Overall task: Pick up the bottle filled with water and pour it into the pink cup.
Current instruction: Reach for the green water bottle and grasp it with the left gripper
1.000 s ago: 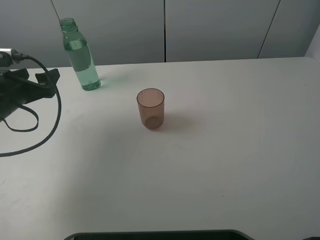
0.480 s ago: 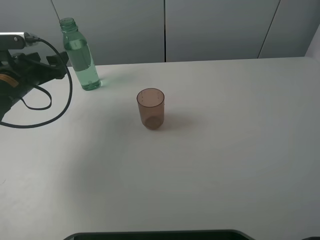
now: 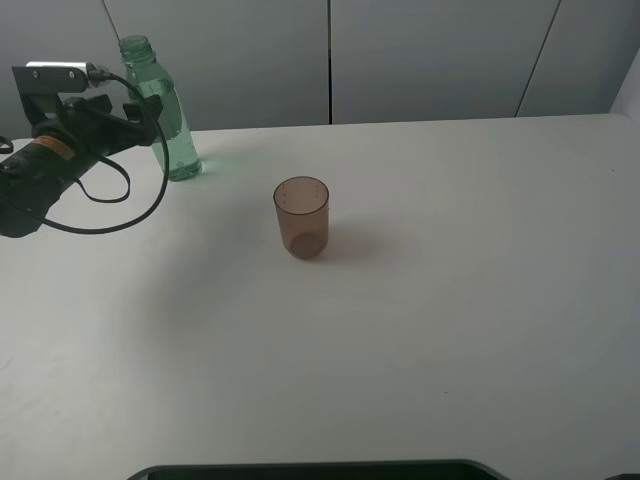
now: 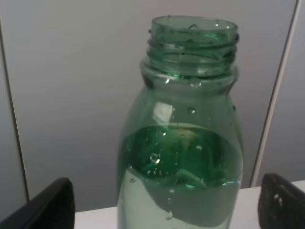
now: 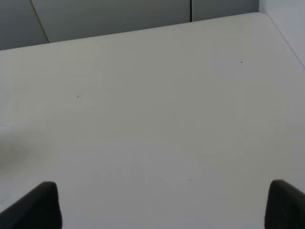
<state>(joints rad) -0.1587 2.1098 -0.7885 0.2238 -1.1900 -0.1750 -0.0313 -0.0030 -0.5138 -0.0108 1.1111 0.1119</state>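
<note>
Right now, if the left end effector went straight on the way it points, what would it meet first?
The green bottle, upright and uncapped, centred ahead between the open fingers of the left end effector. Depth is hard to judge, but nothing shows in between.

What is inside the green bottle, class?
The bottle holds clear water to just below its shoulder, with droplets above; no cap. In the high view the left claw covers part of its side; the wrist view cuts off its bottom.
</note>
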